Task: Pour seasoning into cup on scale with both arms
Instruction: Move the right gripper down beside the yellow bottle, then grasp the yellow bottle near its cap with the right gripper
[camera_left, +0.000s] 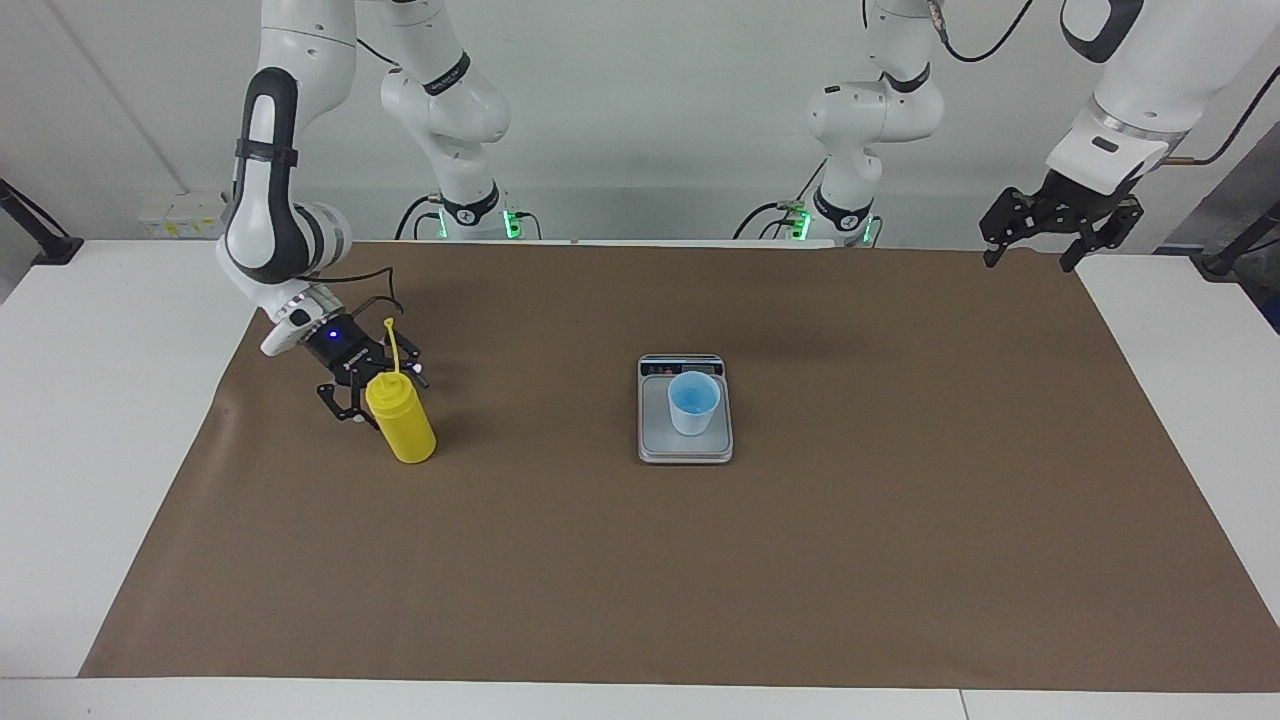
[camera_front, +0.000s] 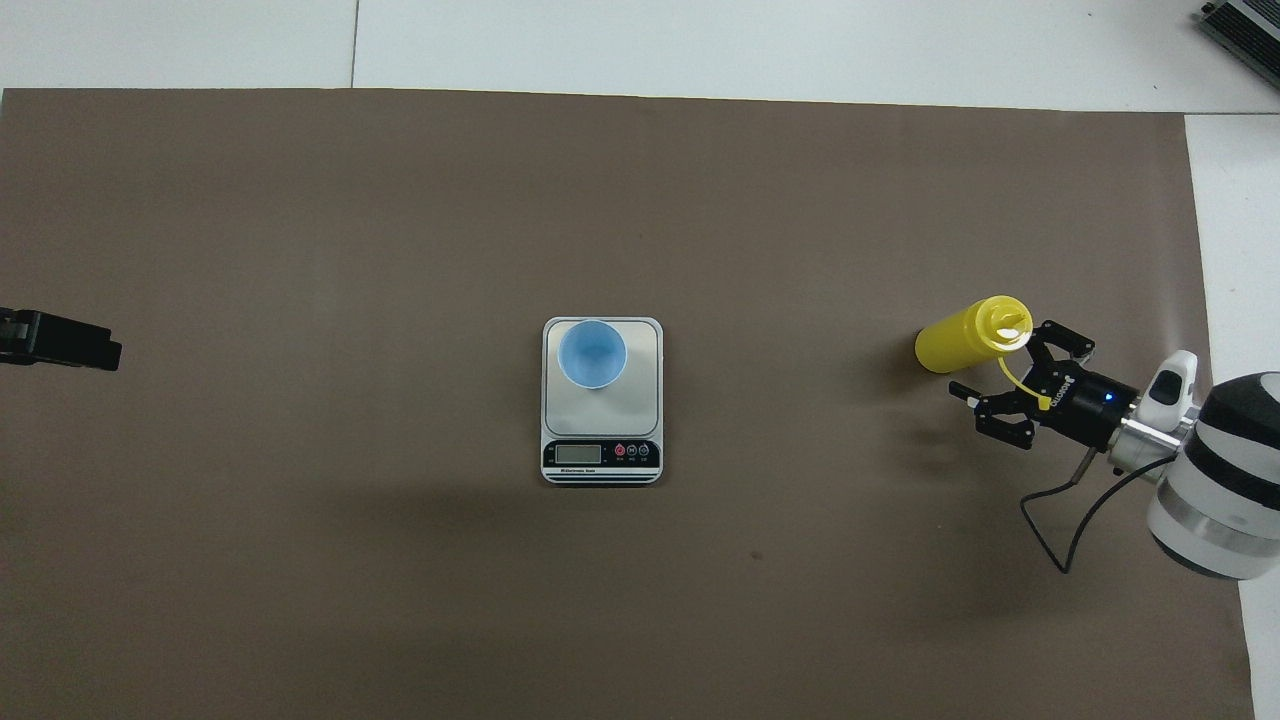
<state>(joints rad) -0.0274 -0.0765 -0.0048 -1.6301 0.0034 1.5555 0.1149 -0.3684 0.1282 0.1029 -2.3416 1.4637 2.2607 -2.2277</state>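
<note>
While our right claw (camera_left: 372, 392) sits low at the right arm's end of the counter (camera_left: 60, 400), its fingers (camera_left: 338, 401) spread wide and gripping nothing, the yellow seasoning bottle (camera_left: 402, 424) stands upright on the brown mat (camera_left: 700, 560) just beside it. From overhead, our right claw (camera_front: 1010, 385) has one finger right by the bottle's cap, the other out over bare mat, so the seasoning bottle (camera_front: 960, 336) is at the mouth of the claw and not yet between the fingers; we cannot tell whether the near finger touches it. Its tethered cap strip (camera_left: 392, 345) sticks up over the claw's body.

Well apart from that claw, toward the middle of the mat, the scale (camera_left: 685, 445) lies flat with the light-blue cup (camera_left: 693, 402) upright on its plate. Overhead, the cup (camera_front: 592, 353) sits on the part of the scale (camera_front: 630, 405) farther from us, away from the display.

Our left claw (camera_left: 1030, 258) waits in the air with fingers parted and gripping nothing, over the middle of the mat's edge at the left arm's end, well apart from scale and bottle. Overhead, only the tip of our left claw (camera_front: 60, 340) shows.
</note>
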